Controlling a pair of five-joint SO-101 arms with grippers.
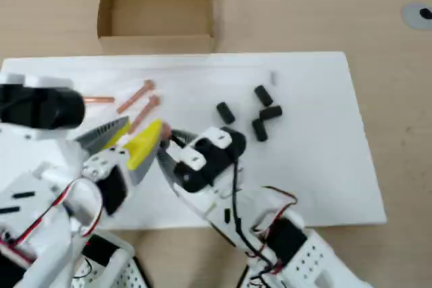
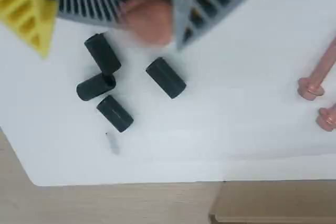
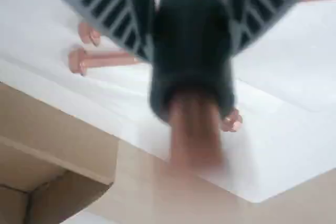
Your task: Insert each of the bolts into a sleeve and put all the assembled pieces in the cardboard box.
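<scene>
My right gripper (image 3: 191,51) is shut on a black sleeve (image 3: 191,72), and a copper bolt (image 3: 194,135) sticks out of the sleeve's end. From above, this gripper (image 1: 167,141) sits over the white board, left of centre. My left gripper (image 1: 144,126) is open right beside it, its yellow finger (image 2: 23,9) very close to the bolt's copper end (image 2: 149,19). Several loose black sleeves (image 1: 260,112) lie mid-board. Loose copper bolts (image 1: 135,96) lie at the board's far left. The open cardboard box (image 1: 108,11) stands beyond the board.
The white board (image 1: 317,166) covers most of the wooden table. Its right half is bare past the sleeves. A small grey bit (image 2: 112,142) lies near the board's far edge. Both arm bases crowd the near edge.
</scene>
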